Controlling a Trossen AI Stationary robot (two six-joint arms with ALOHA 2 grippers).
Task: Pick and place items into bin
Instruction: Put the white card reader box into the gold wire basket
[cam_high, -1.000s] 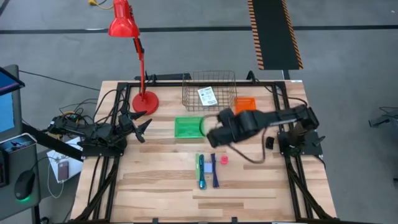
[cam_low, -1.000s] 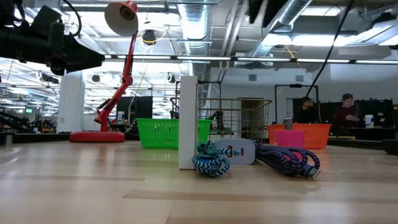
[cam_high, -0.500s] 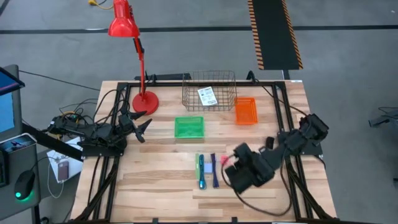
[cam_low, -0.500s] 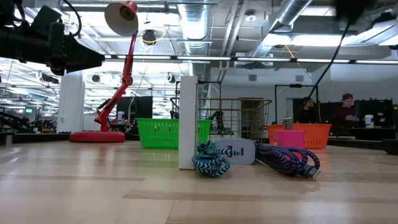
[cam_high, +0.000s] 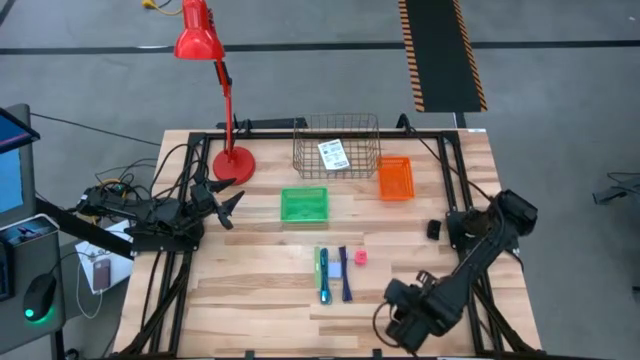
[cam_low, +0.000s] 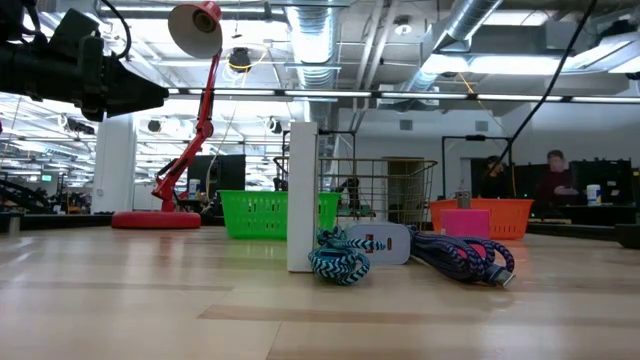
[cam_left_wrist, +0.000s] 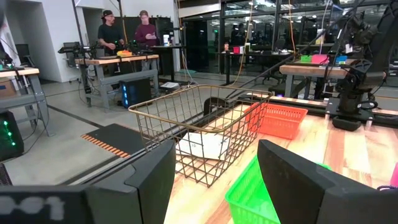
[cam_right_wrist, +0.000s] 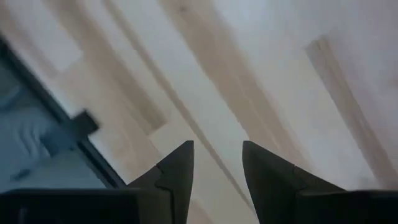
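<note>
Right jaws (cam_right_wrist: 214, 171) slightly apart, nothing between them, looking down at bare worktop (cam_high: 250, 290) near its front edge. In the high view the right gripper (cam_high: 405, 320) sits at the front right, well apart from everything to be picked. Left jaws (cam_left_wrist: 214, 180) half open, empty, parked at the left edge of the worktop beside the red lamp (cam_high: 215, 90) base, facing the wire bin (cam_high: 337, 145).

White packet (cam_high: 333, 154) already lies in the wire bin. Left on the worktop, in a tight row at centre: teal cable (cam_high: 323, 275), pale blue block (cam_high: 334, 270), dark blue cable (cam_high: 345, 275), pink block (cam_high: 360, 257) just right of that. Green basket (cam_high: 304, 205) and orange basket (cam_high: 395, 178) sit between the row and the bin.

Handling, my read: cables are light, floppy; grip across the bundle mid-length. Blocks are light and rigid; pinch on opposite flat faces. Pink block has the most clearance, so easiest first. Pale block is hemmed in by the cables; risk of nudging them.
</note>
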